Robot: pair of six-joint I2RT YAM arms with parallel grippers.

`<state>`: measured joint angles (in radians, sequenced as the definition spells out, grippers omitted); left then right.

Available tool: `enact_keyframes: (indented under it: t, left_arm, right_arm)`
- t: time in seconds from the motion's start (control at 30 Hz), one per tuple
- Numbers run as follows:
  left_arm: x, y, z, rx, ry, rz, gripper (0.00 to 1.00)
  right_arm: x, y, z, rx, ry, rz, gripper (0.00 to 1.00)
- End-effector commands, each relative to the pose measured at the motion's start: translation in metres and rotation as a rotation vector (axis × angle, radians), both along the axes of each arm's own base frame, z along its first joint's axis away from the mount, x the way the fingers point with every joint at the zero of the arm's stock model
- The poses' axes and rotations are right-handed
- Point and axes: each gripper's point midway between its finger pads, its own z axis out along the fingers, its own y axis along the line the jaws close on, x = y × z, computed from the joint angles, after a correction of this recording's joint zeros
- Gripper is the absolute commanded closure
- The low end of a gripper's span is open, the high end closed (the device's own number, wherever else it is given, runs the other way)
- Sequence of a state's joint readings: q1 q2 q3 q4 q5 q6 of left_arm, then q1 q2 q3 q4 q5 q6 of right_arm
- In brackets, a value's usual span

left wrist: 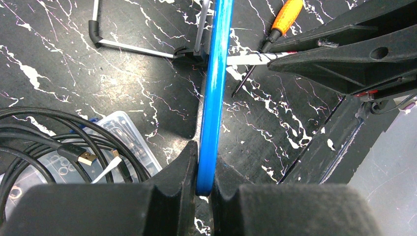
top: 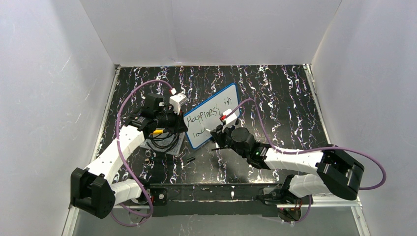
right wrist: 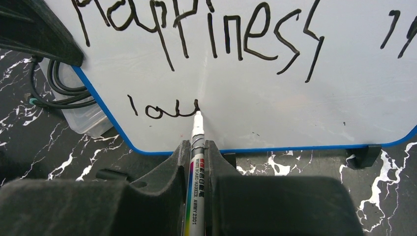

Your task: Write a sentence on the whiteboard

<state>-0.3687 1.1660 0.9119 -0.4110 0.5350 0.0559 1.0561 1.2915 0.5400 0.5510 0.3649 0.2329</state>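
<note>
The whiteboard [top: 211,122], white with a thin blue rim, stands propped near the table's middle. In the right wrist view the whiteboard [right wrist: 295,113] carries the sentence [right wrist: 196,34]: "Happiness in" above, "lau" below. My left gripper [left wrist: 205,169] is shut on the board's blue rim [left wrist: 214,98] at its left edge. My right gripper [right wrist: 197,147] is shut on a white marker [right wrist: 196,162], its tip touching the board at the end of "lau". In the top view the right gripper [top: 220,133] is at the board's lower right and the left gripper [top: 179,124] at its left side.
A clear plastic tray with black cables [left wrist: 74,157] [top: 160,140] lies left of the board, under the left arm. An orange-handled tool [left wrist: 284,17] lies in front of the board and a metal stand leg [left wrist: 128,46] behind it. A small black cap [top: 190,160] lies in front. White walls enclose the table.
</note>
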Motion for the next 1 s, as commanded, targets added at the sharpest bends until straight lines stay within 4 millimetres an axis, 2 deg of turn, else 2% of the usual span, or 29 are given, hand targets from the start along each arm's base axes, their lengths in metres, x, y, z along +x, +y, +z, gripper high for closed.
enact_keyframes:
  t: [0.0,0.27,0.57,0.97]
  left_arm:
    - [-0.003,-0.005,0.018,-0.038,-0.032,-0.018,1.00]
    - [-0.003,-0.004,0.018,-0.039,-0.035,-0.019,1.00]
    - [-0.003,-0.005,0.018,-0.040,-0.033,-0.019,1.00]
    - [-0.003,-0.005,0.017,-0.040,-0.028,-0.021,1.00]
  right_arm:
    - [0.007,-0.001,0.001,0.002,-0.007,-0.037,0.99]
    - [0.008,-0.003,0.002,0.004,-0.012,-0.050,0.99]
    - [0.007,-0.014,0.031,0.086,-0.061,-0.076,0.99]
    - [0.017,0.000,0.037,0.070,-0.098,-0.069,0.99]
